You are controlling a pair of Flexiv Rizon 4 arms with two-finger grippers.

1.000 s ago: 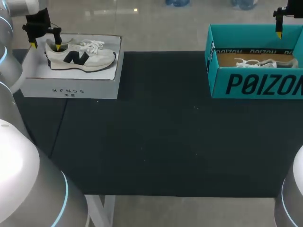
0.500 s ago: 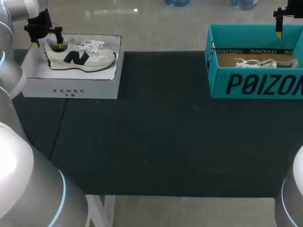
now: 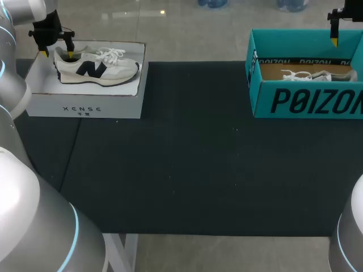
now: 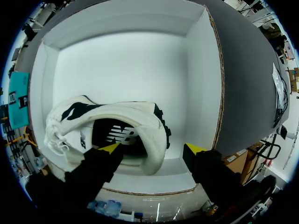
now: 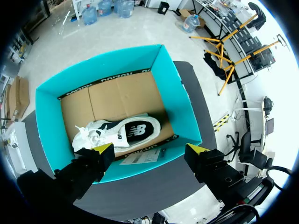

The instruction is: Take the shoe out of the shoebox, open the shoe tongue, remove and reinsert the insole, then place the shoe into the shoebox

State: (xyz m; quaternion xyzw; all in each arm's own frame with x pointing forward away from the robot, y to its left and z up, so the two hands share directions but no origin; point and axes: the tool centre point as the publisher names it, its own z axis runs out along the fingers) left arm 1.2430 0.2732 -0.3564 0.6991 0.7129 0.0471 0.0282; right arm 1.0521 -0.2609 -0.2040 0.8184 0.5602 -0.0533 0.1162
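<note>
Black matting covers the table [image 3: 187, 170], and two shoeboxes stand on it, well apart. At the left side is a white shoebox [image 3: 85, 106] with a white shoe [image 3: 99, 69] lying in it on its sole, the heel toward the left arm. At the right side is a teal shoebox [image 3: 306, 102], and a second shoe [image 5: 124, 133] lies on its cardboard floor.

The left tool [image 3: 57, 54] is down at the heel of the white shoe. Its fingers [image 4: 110, 148] stand apart: in the left wrist view one yellow tip is at the mouth of the shoe, over the dark insole, and the other is outside, just behind the heel. The heel wall is between them, but the outer tip does not seem to touch it, so nothing is clamped yet. The right tool [image 5: 149, 149] hangs high above the teal shoebox, also with its fingers apart, and it touches nothing.

I judge that the first step is in hand, taking the shoe out of its box, and that it is at the very beginning, because the shoe rests fully in the box. The next move, as I see it, asks the left tool to close on the heel wall from both sides and then lift straight up, high enough for the toe to pass the box wall. A grip on the heel alone can let the toe hang down, so the lift should be slow.
</note>
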